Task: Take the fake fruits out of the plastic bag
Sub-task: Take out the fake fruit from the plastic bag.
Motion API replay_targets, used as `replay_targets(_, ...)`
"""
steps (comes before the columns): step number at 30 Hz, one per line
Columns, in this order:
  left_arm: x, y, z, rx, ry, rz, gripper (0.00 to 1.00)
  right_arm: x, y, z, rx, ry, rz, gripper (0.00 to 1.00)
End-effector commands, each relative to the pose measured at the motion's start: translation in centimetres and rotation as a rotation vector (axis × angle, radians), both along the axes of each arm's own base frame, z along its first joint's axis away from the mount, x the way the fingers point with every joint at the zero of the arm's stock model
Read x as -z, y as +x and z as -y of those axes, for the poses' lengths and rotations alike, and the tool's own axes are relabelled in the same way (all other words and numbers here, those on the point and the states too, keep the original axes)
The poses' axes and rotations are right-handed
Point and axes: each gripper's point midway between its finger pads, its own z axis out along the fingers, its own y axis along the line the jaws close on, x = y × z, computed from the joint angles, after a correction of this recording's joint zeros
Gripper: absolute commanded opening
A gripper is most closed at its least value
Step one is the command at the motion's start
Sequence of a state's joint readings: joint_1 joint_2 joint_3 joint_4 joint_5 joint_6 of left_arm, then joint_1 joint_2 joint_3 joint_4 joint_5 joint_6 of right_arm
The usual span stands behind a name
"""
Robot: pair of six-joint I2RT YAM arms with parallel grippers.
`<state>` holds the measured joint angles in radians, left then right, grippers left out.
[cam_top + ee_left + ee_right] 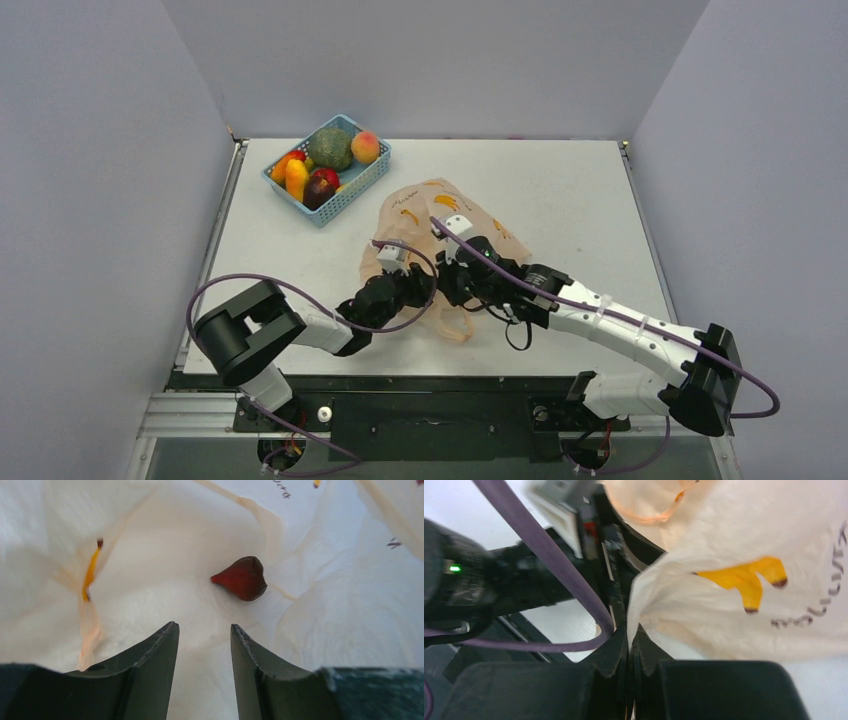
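white table, grey walls.
top view: several fake fruits sit in blue mesh basket, upper left. plastic bag lies mid-frame, both arms meeting at its near edge.
left wrist view: left gripper inside the bag, jaws apart, empty. one dark maroon fruit just above its tips, centre frame.
right wrist view: right gripper pressed together on a fold of bag film.
judgement: mostly done, at least this one fruit left.

Pair of arms: left arm, right arm; black joint housings, white link shells. Purple cables above worktop. On left gripper: matte black tapered fingers. Small green light on black housing.
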<state>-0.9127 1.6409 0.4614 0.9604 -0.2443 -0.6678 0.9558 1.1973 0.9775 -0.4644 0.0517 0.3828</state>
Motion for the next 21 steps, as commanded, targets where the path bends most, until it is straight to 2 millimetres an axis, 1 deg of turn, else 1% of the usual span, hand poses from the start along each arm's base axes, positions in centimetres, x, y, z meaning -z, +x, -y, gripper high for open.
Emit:
replay_targets(1, -1.9, -0.7, -1.5, -0.018, -0.063, 0.012, 0.4, -5.2, -1.3, -6.3, -0.261, 0.141, 0.128, 0.0)
replay_targets(2, -1.7, -0.9, -1.8, -0.021, -0.054, 0.001, 0.4, -5.5, -2.0, -7.0, -0.29, 0.162, 0.132, 0.0)
replay_targets(3, -2.0, -1.1, -2.0, -0.023, -0.058, 0.003, 0.4, -5.2, -2.3, -7.0, -0.298, 0.162, 0.131, 0.0)
replay_targets(4, -1.7, -1.3, -2.3, -0.03, -0.045, -0.008, 0.4, -5.4, -2.6, -6.9, -0.297, 0.173, 0.134, 0.0)
replay_targets(5, -2.0, -1.5, -2.4, -0.028, -0.048, -0.003, 0.4, -4.4, -2.9, -6.5, -0.291, 0.161, 0.122, 0.0)
replay_targets(6, -2.1, -1.8, -2.6, -0.031, -0.037, -0.002, 0.4, -4.8, -3.1, -5.9, -0.273, 0.183, 0.127, 0.0)
replay_targets(7, -2.1, -1.9, -2.6, -0.03, -0.03, -0.003, 0.41, -3.2, -3.5, -5.1, -0.263, 0.163, 0.105, 0.0)
replay_targets(8, -2.2, -2.3, -2.5, -0.02, -0.018, 0.001, 0.41, -3.6, -3.8, -4.4, -0.244, 0.192, 0.108, 0.0)
replay_targets(9, -2.5, -2.3, -2.3, -0.013, -0.015, 0.006, 0.43, -1.8, -4.2, -3.4, -0.229, 0.17, 0.082, 0.0)
replay_targets(10, -2.3, -2.7, -2.0, 0.002, -0.002, -0.001, 0.44, -2.1, -4.5, -2.6, -0.196, 0.2, 0.082, 0.0)
replay_targets(11, -2.6, -2.7, -1.6, 0.012, -0.004, 0.001, 0.45, -0.2, -4.9, -1.6, -0.174, 0.178, 0.053, 0.0)
replay_targets(12, -2.6, -3.0, -1.0, 0.033, -0.001, -0.003, 0.46, -0.6, -5.1, -0.7, -0.134, 0.213, 0.053, 0.0)
replay_targets(13, -2.5, -3.1, -0.7, 0.043, 0.003, -0.004, 0.47, -0.2, -5.6, 0.3, -0.117, 0.231, 0.047, 0.0)
replay_targets(15, -2.2, -3.2, 0.2, 0.06, 0.002, -0.006, 0.49, 0.3, -6.0, 1.6, -0.063, 0.264, 0.032, 0.0)
replay_targets(18, -1.5, -2.9, 1.6, 0.082, -0.006, -0.012, 0.5, 0.9, -6.5, 3.0, -0.01, 0.303, 0.015, 0.0)
replay_targets(19, -1.2, -2.7, 1.8, 0.078, -0.002, -0.013, 0.51, 0.6, -6.5, 3.4, 0.003, 0.315, 0.02, 0.0)
replay_targets(21, -0.5, -2.3, 2.8, 0.085, 0.013, -0.006, 0.53, 0.6, -6.6, 3.9, 0.011, 0.313, 0.021, 0.0)
